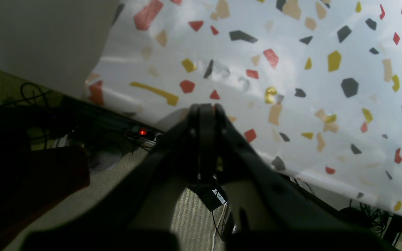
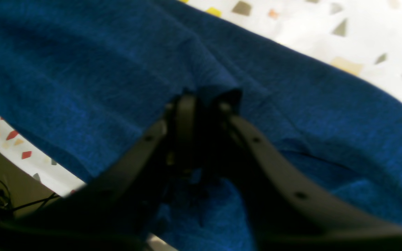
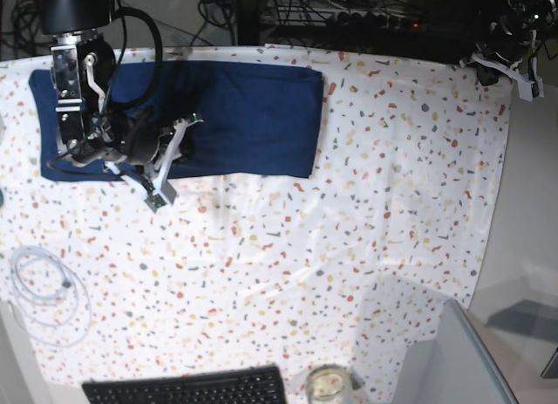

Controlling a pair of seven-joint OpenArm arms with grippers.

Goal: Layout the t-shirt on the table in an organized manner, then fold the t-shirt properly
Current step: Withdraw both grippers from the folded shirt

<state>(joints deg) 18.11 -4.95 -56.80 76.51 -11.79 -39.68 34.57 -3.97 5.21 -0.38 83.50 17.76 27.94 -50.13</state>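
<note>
The navy t-shirt [image 3: 235, 116] lies as a wide flat rectangle at the far left of the speckled table [image 3: 366, 212]. In the right wrist view it fills the frame [image 2: 82, 69]. My right gripper [image 2: 206, 99] is opening at a small raised pinch of the shirt's fabric; in the base view the gripper [image 3: 188, 123] sits over the shirt's middle near its front edge. My left gripper [image 1: 205, 108] is shut and empty, hovering over the table's edge [image 1: 291, 104]. In the base view it is at the far right corner [image 3: 501, 59], away from the shirt.
A black keyboard [image 3: 187, 388] and a glass jar [image 3: 329, 385] sit at the front edge. A coiled white cable [image 3: 44, 291] lies at the left. A grey box corner [image 3: 453, 360] is at the front right. Cables and equipment [image 3: 366, 16] lie behind the table.
</note>
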